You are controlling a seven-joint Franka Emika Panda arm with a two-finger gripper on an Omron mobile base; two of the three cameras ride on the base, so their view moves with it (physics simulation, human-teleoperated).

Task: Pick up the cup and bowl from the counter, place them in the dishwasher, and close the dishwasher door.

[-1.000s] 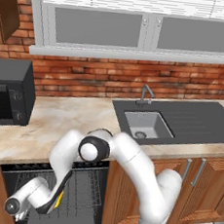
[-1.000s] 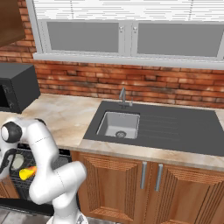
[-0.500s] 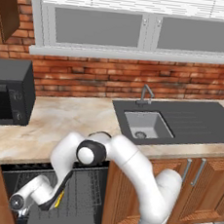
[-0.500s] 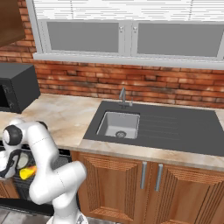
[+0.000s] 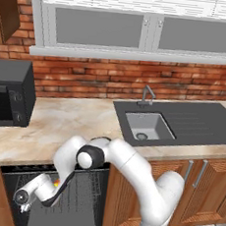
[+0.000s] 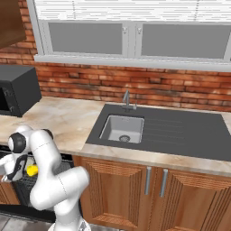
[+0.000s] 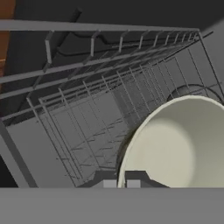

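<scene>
The pale grey-green bowl (image 7: 175, 144) hangs at my gripper (image 7: 121, 183), which is shut on its near rim. Just under it lies the grey wire rack (image 7: 78, 109) of the open black dishwasher (image 5: 83, 201). In the left base view my gripper (image 5: 23, 207) sits low at the left of the dishwasher opening, below the beige counter (image 5: 59, 129). The yellow cup (image 5: 57, 182) stands inside the rack, partly hidden behind my forearm; the right base view has the cup (image 6: 31, 170) beside my arm. The dishwasher door is down, mostly out of view.
A black microwave (image 5: 8, 94) stands on the counter at the left. The dark sink (image 5: 148, 126) with its tap (image 5: 145, 94) lies to the right. Wooden cabinet doors (image 5: 195, 193) flank the dishwasher. The rack's raised wire side (image 7: 100, 33) runs across the far side.
My elbow has sunk lower in front of the counter edge and the hand has edged slightly right at the dishwasher opening. The gripper has stayed shut.
</scene>
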